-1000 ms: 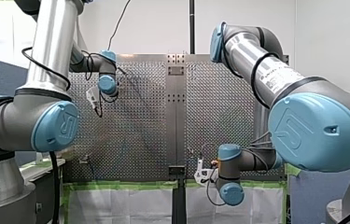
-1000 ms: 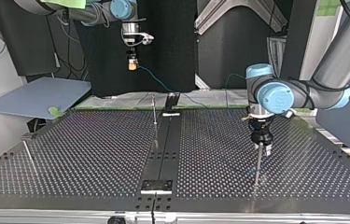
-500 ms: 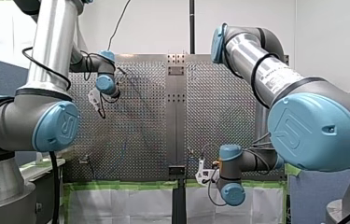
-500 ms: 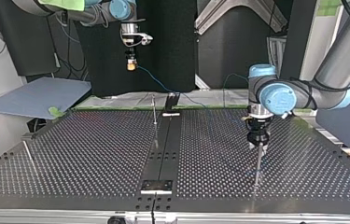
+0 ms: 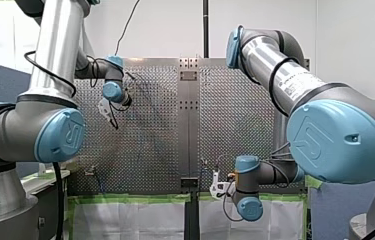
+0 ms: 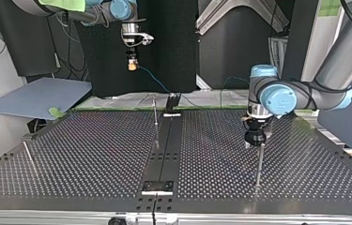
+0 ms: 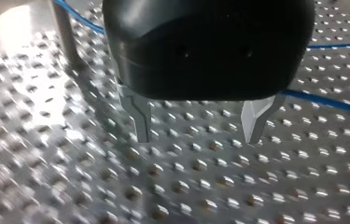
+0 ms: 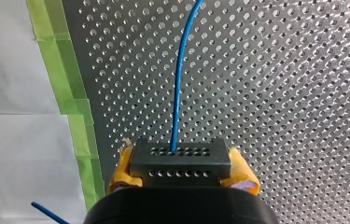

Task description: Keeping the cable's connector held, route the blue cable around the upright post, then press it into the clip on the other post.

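Holding the connector (image 8: pixel 180 162), blue cable (image 8: pixel 178 88) free for routing
The connector is clamped between the yellow pads of the right gripper (image 8: pixel 182 173), well apart from the upright post (image 7: pixel 65 35), so that the cable's end is anchored; beside that post the left gripper (image 7: pixel 196 126) is held spread and empty over the perforated table (image 7: pixel 46 177), the cable lying just beyond it

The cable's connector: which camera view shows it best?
The right wrist view: the connector sits close, clamped between yellow pads, the blue cable leaving it. The top view shows it tiny; I cannot find it in the others.
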